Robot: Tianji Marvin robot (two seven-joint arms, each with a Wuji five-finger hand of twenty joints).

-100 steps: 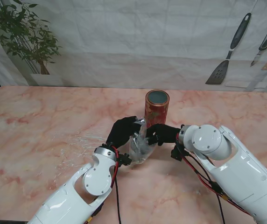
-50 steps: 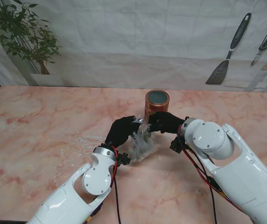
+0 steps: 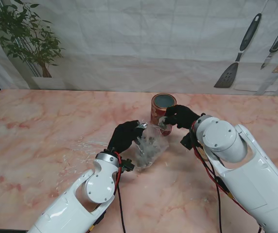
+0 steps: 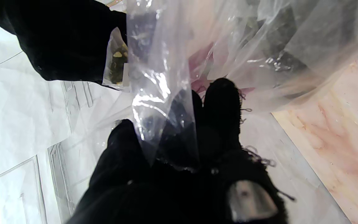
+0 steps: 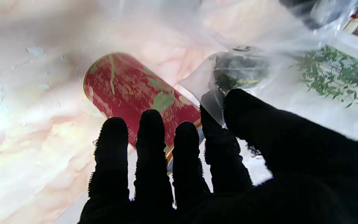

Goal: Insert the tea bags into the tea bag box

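Filmy tea bag, light and limp, sits pinched by a corner in our right hand beside the red tea bag box; our left hand grips the slippery plastic pouch.

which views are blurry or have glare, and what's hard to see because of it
Stand view: sharp and evenly lit, though the clear bag barely stands out. Left wrist view: glare streaks on the bag; the plastic veils what lies behind it. Right wrist view: the table is washed out and soft, the tin slightly blurred, the tea bag hazy.
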